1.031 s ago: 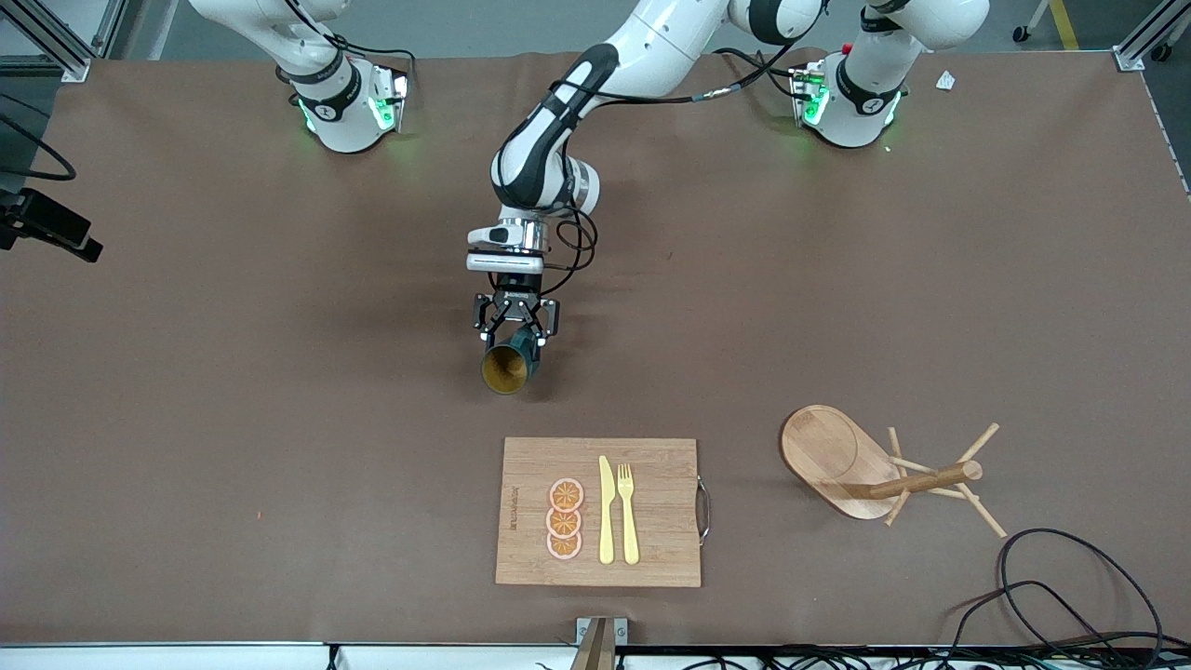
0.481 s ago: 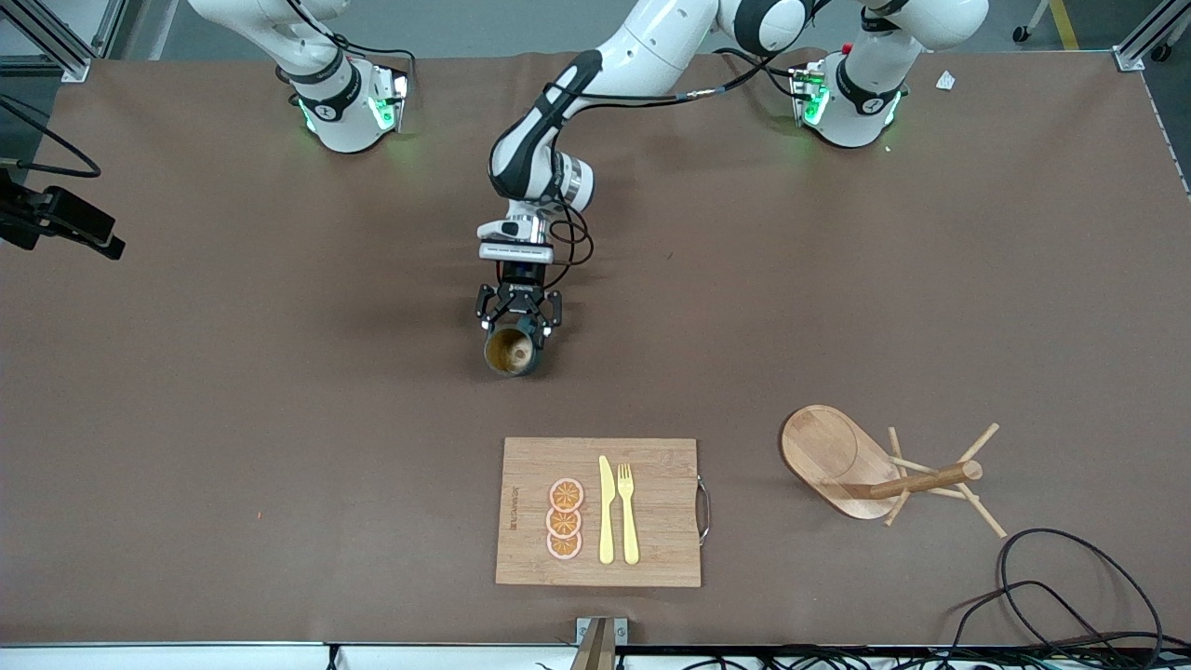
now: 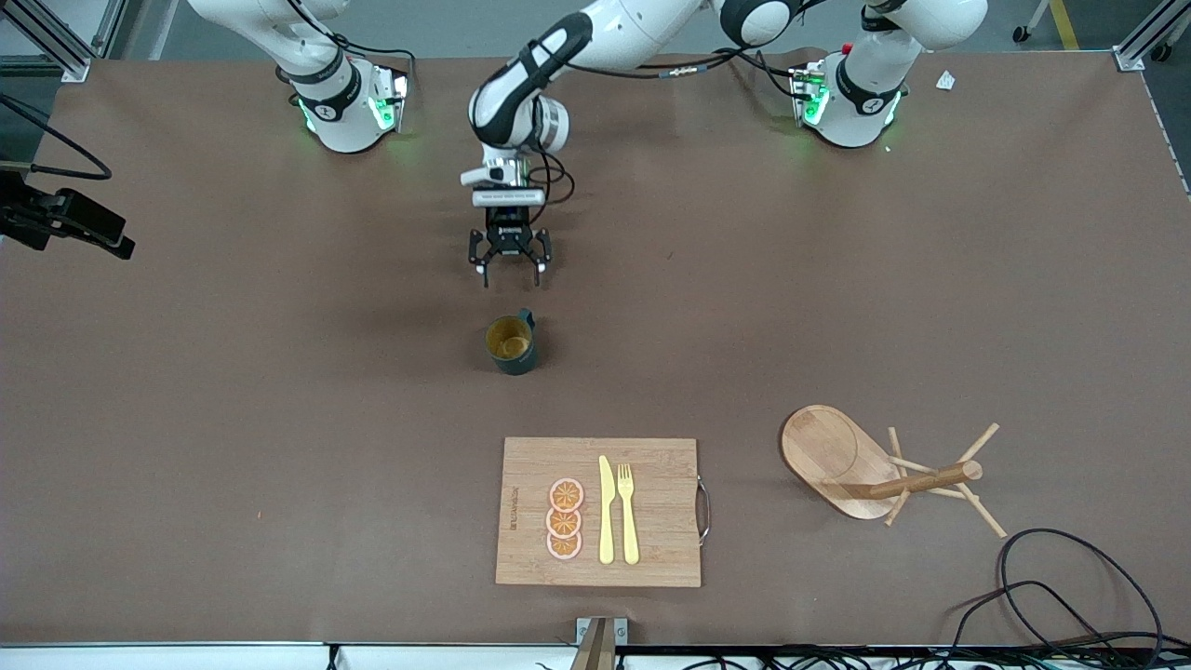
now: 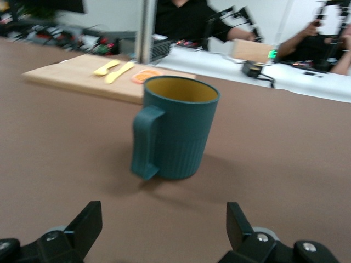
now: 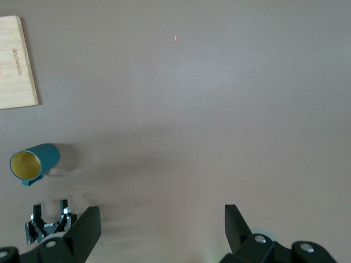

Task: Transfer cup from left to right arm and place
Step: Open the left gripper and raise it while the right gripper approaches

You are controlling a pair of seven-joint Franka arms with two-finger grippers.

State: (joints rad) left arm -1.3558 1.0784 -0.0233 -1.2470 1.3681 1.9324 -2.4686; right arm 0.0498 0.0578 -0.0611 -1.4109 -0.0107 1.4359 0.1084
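The dark teal ribbed cup [image 3: 512, 345] stands upright on the brown table, its mustard-yellow inside showing and its handle turned toward the robots' bases. It also shows in the left wrist view [image 4: 178, 131] and the right wrist view [image 5: 34, 161]. My left gripper [image 3: 507, 273] is open and empty, apart from the cup, low over the table between the cup and the bases; its own view shows it too [image 4: 163, 211]. My right gripper [image 5: 160, 216] is open and empty, high over the table toward the right arm's end, and waits.
A wooden cutting board [image 3: 661, 502] with orange slices [image 3: 565, 519] and a yellow knife and fork [image 3: 618, 512] lies nearer the front camera than the cup. A wooden mug rack [image 3: 884, 465] stands upright toward the left arm's end. Black cables [image 3: 1070, 596] lie near it.
My left gripper opened and let go of the cup, which now stands upright on the table. The gripper drew back toward the robots' bases.
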